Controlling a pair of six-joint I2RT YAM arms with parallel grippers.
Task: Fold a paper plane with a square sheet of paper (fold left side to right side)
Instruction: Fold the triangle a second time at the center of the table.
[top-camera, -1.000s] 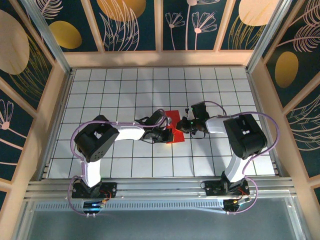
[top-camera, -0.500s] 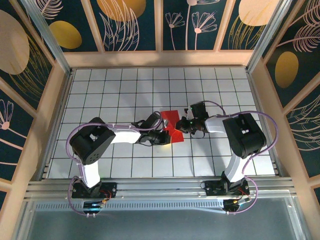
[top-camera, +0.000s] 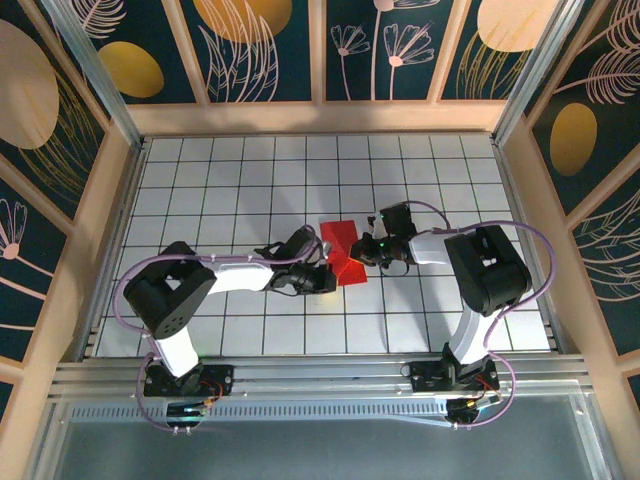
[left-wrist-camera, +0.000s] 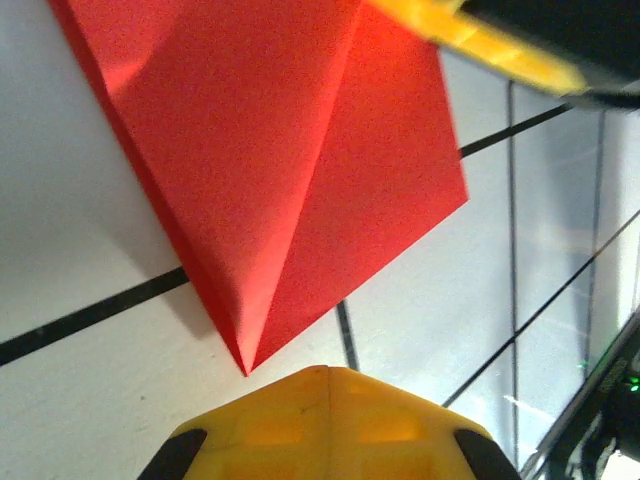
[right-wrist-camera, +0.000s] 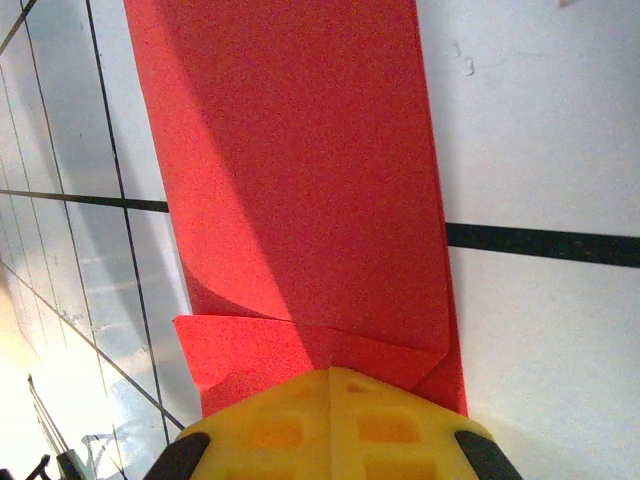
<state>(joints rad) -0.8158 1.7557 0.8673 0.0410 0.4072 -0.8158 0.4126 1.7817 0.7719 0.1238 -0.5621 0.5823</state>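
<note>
The square sheet of paper (top-camera: 343, 250) lies folded on the white tiled table (top-camera: 240, 180), bright red, a long strip with a slanted flap. In the left wrist view its sharp corner (left-wrist-camera: 246, 366) points at my left gripper (left-wrist-camera: 328, 372), whose yellow fingers are shut and sit just short of that corner, apart from it. The flap (left-wrist-camera: 250, 150) stands slightly raised. My right gripper (right-wrist-camera: 330, 372) is shut, its tips resting on the strip's near end (right-wrist-camera: 300, 200), over a small folded lip. From above, the left gripper (top-camera: 322, 277) and the right gripper (top-camera: 367, 251) flank the paper.
Wooden walls (top-camera: 320, 118) and aluminium posts (top-camera: 525, 80) fence the table. A metal rail (top-camera: 320, 375) runs along the near edge by both arm bases. The right gripper's yellow finger (left-wrist-camera: 490, 40) crosses the top of the left wrist view.
The left arm has swung its elbow lower and to the left, drawing its shut gripper back off the paper. More of the paper now shows. The right arm stayed put.
</note>
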